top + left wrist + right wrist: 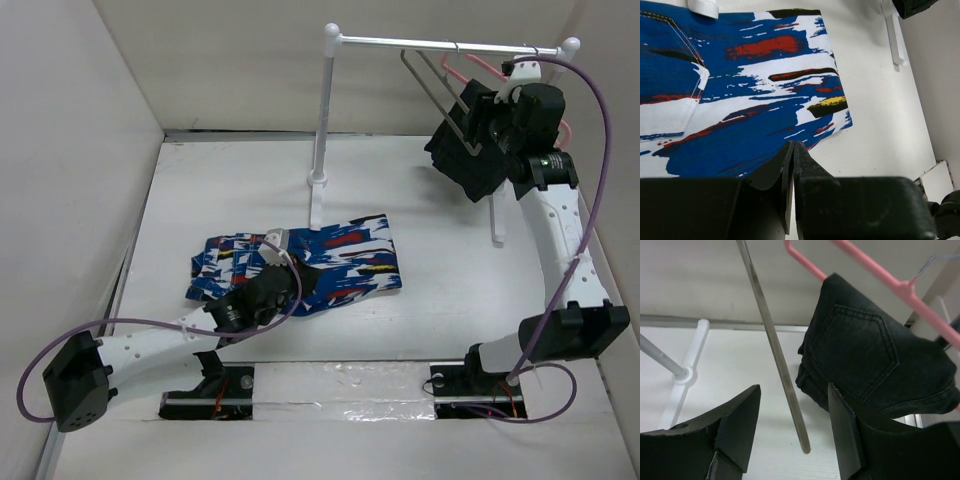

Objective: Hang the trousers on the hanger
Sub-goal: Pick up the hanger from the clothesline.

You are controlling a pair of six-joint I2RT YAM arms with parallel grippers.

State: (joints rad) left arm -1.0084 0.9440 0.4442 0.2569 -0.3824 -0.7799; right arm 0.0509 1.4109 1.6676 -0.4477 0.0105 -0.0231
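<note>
Trousers (345, 250): folded flat on the white table (450, 290), left of centre and in front of the rack's post; busy blue, white, red and black print with one yellow streak. Not on any hanger.
Rack (450, 44): white, with a horizontal rail at the back right of the table; both hangers hang from the rail.
Black cloth (865, 355): dark denim with a stitched pocket, hanging on the pink hanger, just right of the wire hanger.
Hanger (771, 345): thin grey metal wire; one straight side slants down between the right gripper's fingers and carries no garment.
Pink hanger (872, 265): plastic, up on the rail beside the wire hanger.
Right gripper (794, 390): raised to the rail, jaws partly open and closing, one finger on each side of the wire and touching neither it nor the cloth.
Left gripper (792, 150): low over the table, jaws pressed together, tips in the air above the trousers; no fabric is caught between them.
</note>
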